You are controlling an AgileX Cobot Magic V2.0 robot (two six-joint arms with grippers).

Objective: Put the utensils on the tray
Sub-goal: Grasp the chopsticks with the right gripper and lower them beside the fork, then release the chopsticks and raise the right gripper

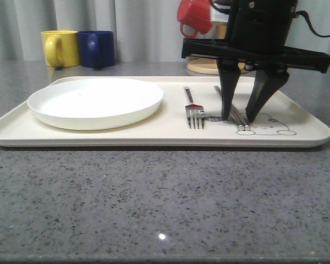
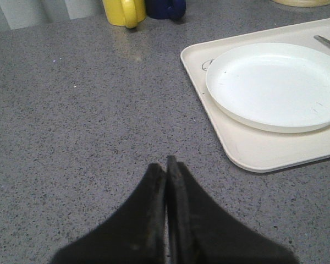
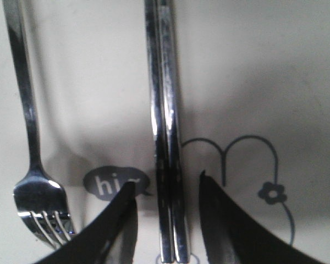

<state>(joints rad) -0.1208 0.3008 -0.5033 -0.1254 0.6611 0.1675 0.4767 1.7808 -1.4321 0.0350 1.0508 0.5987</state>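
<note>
The grey speckled counter (image 1: 154, 198) lies bare in front of the tray (image 1: 154, 132), a cream rectangle with a low rim that serves as the landmark here. In the left wrist view the left gripper (image 2: 166, 165) hangs over the counter off the tray's corner, its two black fingers pressed together with nothing between them.

On the tray's near right part lie the chopsticks (image 1: 239, 118), side by side and touching, their ends pointing toward the front rim over the rabbit drawing (image 1: 272, 126). The right gripper (image 1: 237, 117) stands over them with its fingers spread, one tip on each side of the pair; in the right wrist view the chopsticks (image 3: 166, 137) run between the two dark fingertips with a clear gap on each side, so the claw is apart and grips nothing. Whether the tips touch the tray surface is hard to judge.

Just left of the chopsticks lies the fork (image 1: 193, 110), tines toward the front rim, beside the "hi" bubble (image 3: 114, 182). On the tray's left half sits the round white plate (image 1: 96, 102).

Behind the tray's left end stand a yellow mug (image 1: 60, 48) and a blue mug (image 1: 97, 48). Behind its right end, a red mug (image 1: 195, 16) hangs above a round wooden base (image 1: 206, 67).
</note>
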